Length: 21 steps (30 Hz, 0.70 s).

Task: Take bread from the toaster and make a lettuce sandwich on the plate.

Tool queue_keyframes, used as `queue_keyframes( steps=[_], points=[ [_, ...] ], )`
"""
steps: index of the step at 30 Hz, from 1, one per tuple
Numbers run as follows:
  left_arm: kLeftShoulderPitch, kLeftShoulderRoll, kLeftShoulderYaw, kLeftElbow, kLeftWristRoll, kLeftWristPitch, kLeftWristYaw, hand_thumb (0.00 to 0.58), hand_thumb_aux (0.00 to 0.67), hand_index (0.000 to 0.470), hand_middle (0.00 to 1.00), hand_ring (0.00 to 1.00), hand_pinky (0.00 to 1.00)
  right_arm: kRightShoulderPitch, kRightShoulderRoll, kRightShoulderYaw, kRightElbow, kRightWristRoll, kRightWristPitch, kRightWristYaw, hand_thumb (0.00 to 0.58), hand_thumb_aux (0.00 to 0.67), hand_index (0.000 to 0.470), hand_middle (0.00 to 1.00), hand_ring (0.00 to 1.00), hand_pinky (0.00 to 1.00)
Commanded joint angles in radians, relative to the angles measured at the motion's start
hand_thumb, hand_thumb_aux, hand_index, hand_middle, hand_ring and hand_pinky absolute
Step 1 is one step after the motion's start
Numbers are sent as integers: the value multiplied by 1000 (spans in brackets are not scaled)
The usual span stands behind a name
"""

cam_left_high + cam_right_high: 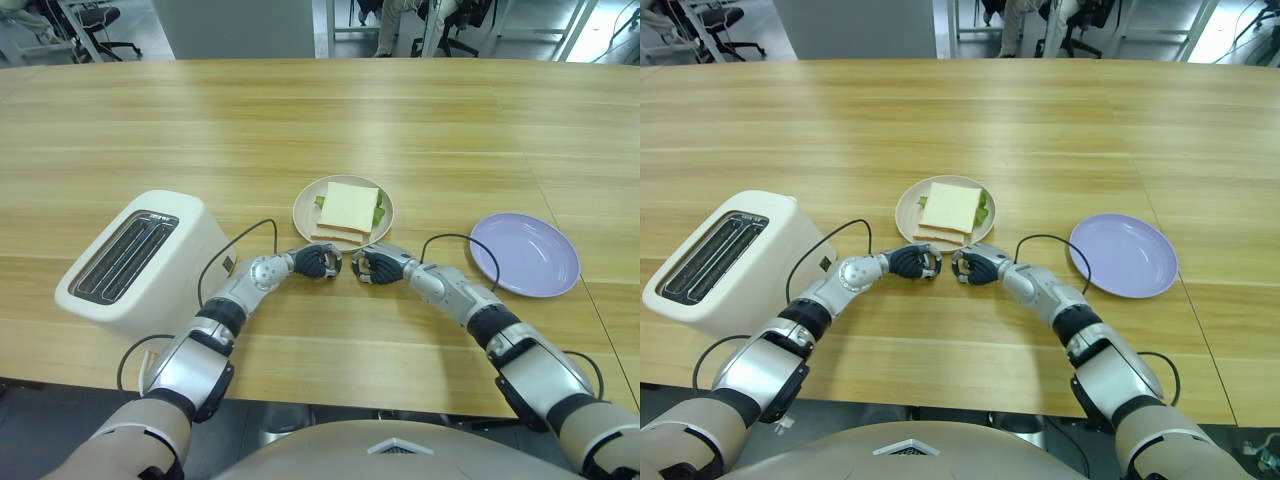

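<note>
Wooden desk (300, 120) with a lettuce sandwich (347, 212) assembled on the cream plate (298, 212).
Just in front of that plate, the left hand (318, 262) and the right hand (375, 265) move low over the desk, fingers curled inward around nothing, knuckles nearly meeting. A cream toaster (130, 260) stands at far left and a purple plate (525, 253) lies at right.

The left arm (215, 330) and right arm (480, 315) wear silver-grey metal shells, broken by black bands at the joints, and widen into beige covers at the upper arm. The left hand (318, 262) and right hand (376, 265) are dark, black with grey metal parts. A thin black cable (232, 240) loops out beside each forearm.
</note>
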State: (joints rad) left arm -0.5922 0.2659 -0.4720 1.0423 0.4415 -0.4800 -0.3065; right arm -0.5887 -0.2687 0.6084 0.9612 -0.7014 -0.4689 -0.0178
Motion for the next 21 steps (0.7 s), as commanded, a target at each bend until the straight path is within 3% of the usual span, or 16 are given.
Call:
queue_keyframes(
  steps=[1,7,8,9,10,11,12,13,14,15,16,17,21],
  points=[
    [-51,-27,-49,148,89,35,96,580,670,460,1000,1000,1000,-63,28,32,143,-68,57,-136,580,670,460,1000,1000,1000],
    [-136,-74,-53,190,138,27,286,580,670,460,1000,1000,1000,-118,50,29,179,-89,74,-292,580,670,460,1000,1000,1000],
    [-138,-73,-54,179,146,14,318,578,636,437,1000,1000,1000,-114,45,26,161,-86,64,-304,580,670,460,1000,1000,1000],
    [-133,-68,-51,155,148,-5,345,548,512,352,980,980,980,-106,38,20,131,-78,49,-308,580,670,460,1000,1000,1000],
    [-122,-59,-49,125,150,-26,366,548,512,352,980,980,980,-94,26,15,97,-72,35,-306,580,670,460,1000,1000,1000],
    [-107,-46,-46,87,151,-49,380,427,326,224,494,494,494,-80,12,14,56,-69,18,-301,580,670,460,1000,1000,1000],
    [-85,-28,-41,34,149,-72,387,58,34,23,0,0,0,-61,-5,10,7,-60,0,-286,580,670,460,1000,1000,1000],
    [-54,-8,-34,-32,140,-93,381,0,0,0,0,0,0,-35,-23,3,-52,-43,-25,-261,564,560,384,1000,1000,1000],
    [-8,18,-20,-128,119,-110,358,0,0,0,0,0,0,-3,-42,-9,-125,-16,-49,-227,454,357,245,820,820,820],
    [42,40,-2,-226,88,-115,326,0,0,0,0,0,0,29,-61,-23,-198,11,-66,-191,0,0,0,475,475,475],
    [96,64,13,-329,58,-112,288,0,0,0,0,0,0,61,-78,-35,-266,41,-82,-152,0,0,0,125,125,125],
    [156,92,23,-442,23,-111,243,0,0,0,0,0,0,97,-95,-46,-341,79,-98,-104,0,0,0,0,0,0],
    [375,196,55,-870,-141,-71,57,0,0,0,0,0,0,235,-146,-84,-626,248,-88,103,0,0,0,0,0,0]
  ],
)
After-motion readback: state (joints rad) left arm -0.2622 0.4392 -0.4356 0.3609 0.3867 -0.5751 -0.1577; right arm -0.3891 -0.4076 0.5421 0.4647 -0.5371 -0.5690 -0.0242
